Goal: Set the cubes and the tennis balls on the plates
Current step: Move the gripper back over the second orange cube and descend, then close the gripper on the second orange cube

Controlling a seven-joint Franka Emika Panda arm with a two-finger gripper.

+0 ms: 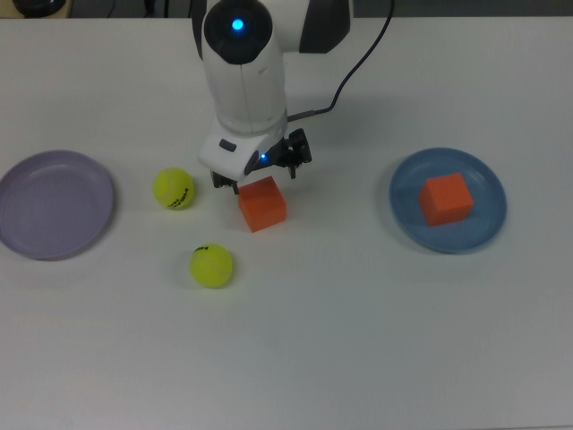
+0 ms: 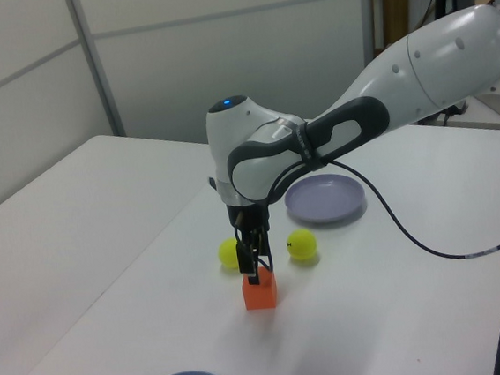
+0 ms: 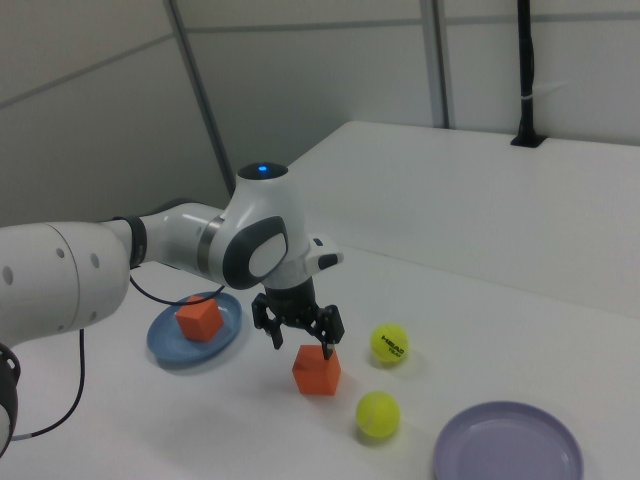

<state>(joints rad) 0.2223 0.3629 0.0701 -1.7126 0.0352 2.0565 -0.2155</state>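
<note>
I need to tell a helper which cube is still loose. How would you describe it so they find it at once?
Start at the white table; the blue plate already holds one orange cube. The loose orange cube sits on bare table directly under the robot's open hand, with two tennis balls nearby.

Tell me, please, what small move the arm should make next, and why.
Probably lower the tool straight down around the orange cube on the table. Its open fingers hang just above that cube, which lies on neither plate, while the other cube already sits on the blue plate.
</note>
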